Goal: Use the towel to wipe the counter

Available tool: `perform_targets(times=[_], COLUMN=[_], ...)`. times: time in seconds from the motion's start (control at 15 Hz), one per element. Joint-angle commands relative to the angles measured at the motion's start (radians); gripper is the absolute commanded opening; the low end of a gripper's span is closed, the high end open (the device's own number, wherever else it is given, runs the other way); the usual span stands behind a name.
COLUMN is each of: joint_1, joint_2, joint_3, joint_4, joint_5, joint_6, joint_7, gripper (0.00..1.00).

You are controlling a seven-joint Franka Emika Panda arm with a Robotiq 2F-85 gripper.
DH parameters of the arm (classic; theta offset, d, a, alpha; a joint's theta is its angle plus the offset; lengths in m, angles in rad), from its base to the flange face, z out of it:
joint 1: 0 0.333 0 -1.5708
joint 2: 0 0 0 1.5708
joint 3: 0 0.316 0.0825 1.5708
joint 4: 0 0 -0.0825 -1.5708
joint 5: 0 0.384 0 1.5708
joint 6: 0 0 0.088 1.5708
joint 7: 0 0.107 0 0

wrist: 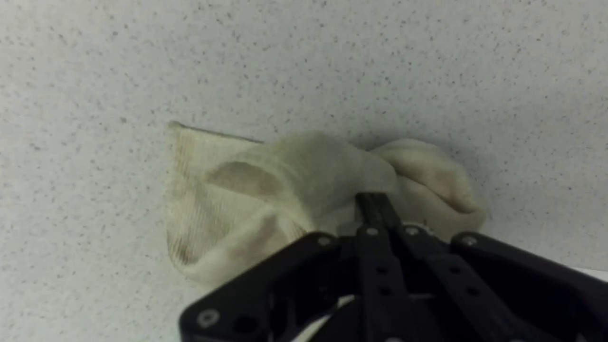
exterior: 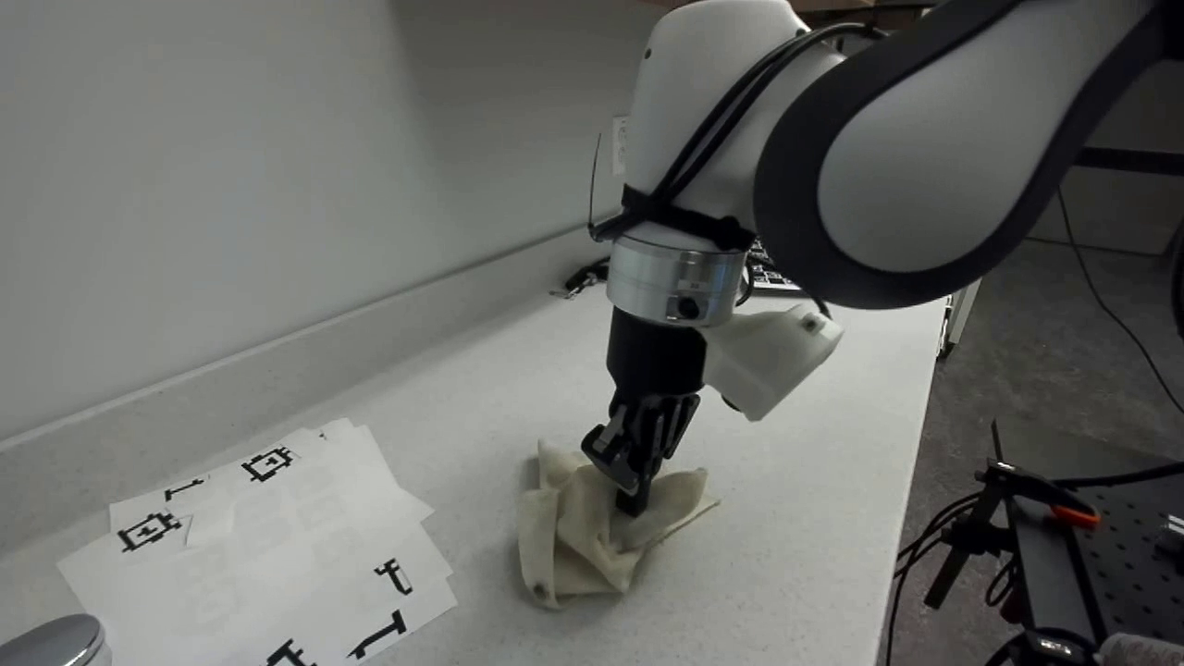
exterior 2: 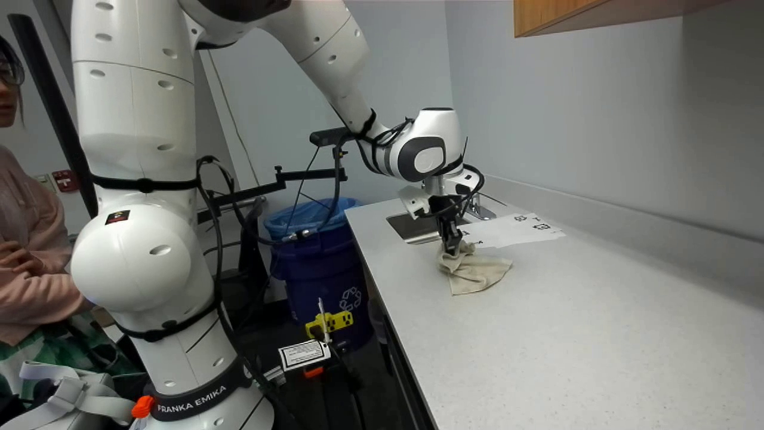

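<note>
A cream towel (exterior: 592,536) lies crumpled on the light speckled counter (exterior: 768,564). It also shows in an exterior view (exterior 2: 477,273) and in the wrist view (wrist: 204,209). My gripper (exterior: 634,499) points down into the middle of the towel, its tips touching the folds. It also shows in an exterior view (exterior 2: 452,248). In the wrist view, the gripper's two fingertips (wrist: 373,197) are together over the towel. I see no fabric between them; the contact just below the tips is hidden.
White sheets with black markings (exterior: 268,546) lie beside the towel, near the wall. A sink (exterior 2: 412,228) and faucet (exterior 2: 479,210) are at the counter's far end. A black cable item (exterior: 587,276) lies by the wall. A blue bin (exterior 2: 316,263) stands off the counter's edge.
</note>
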Motion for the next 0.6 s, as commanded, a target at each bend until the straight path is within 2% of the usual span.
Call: perform_targets(times=[0.0, 0.53], joint_1=[-0.027, -0.052], joint_2=[0.058, 0.126], joint_3=[0.001, -0.018], joint_4=[0.019, 0.047], joint_5=[0.029, 0.022], joint_6=[0.042, 0.085], joint_7=[-0.054, -0.074], gripper=[0.00, 0.00])
